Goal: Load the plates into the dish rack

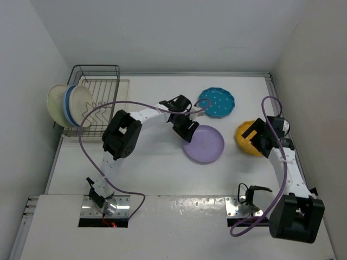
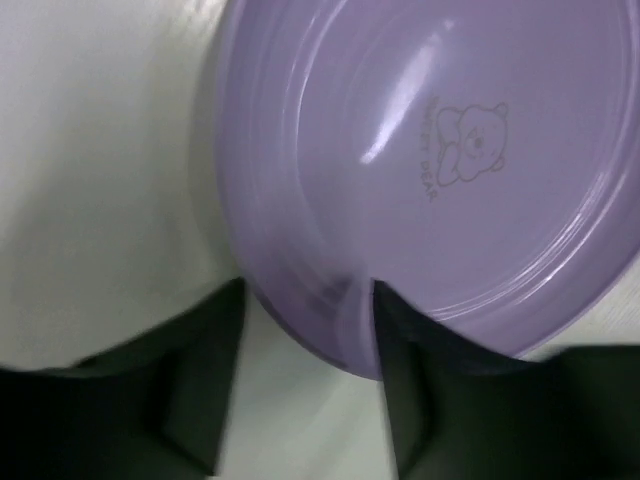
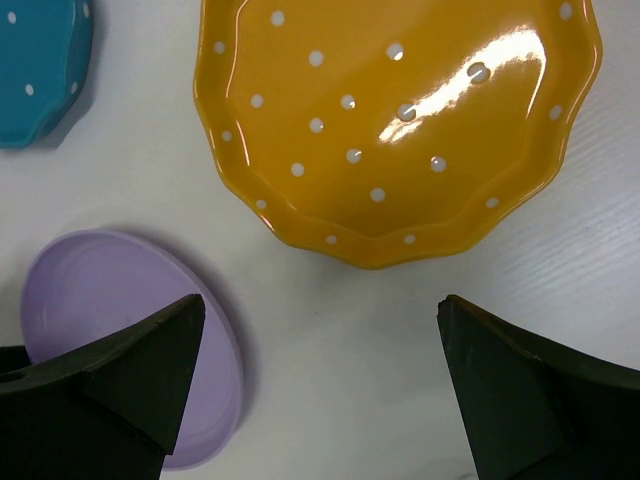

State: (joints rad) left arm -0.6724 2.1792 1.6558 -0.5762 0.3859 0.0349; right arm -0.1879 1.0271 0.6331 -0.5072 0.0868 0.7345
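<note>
Two claws [image 1: 188, 134] [image 1: 252, 138] hang by three loose plates [image 1: 209, 146] [image 1: 217, 102] [image 1: 243, 134]; three plates [image 1: 54, 103] [image 1: 67, 107] [image 1: 81, 99] stand in rack [image 1: 103, 81].

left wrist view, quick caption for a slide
Left gripper straddles the rim of the lavender plate, jaws not yet closed on it.

Looks like a robotics lab cell rather than a kitchen — bare white tabletop [image 1: 162, 173] boxed in by plain white panels [image 1: 162, 32] on three sides. Two robot arms [image 1: 122, 135] bolted to metal mounts [image 1: 122, 205] at the near edge, purple cables [image 1: 81, 142] looping loose. Only props — a wire dish rack [image 1: 100, 86], coloured plates [image 1: 217, 103].
</note>
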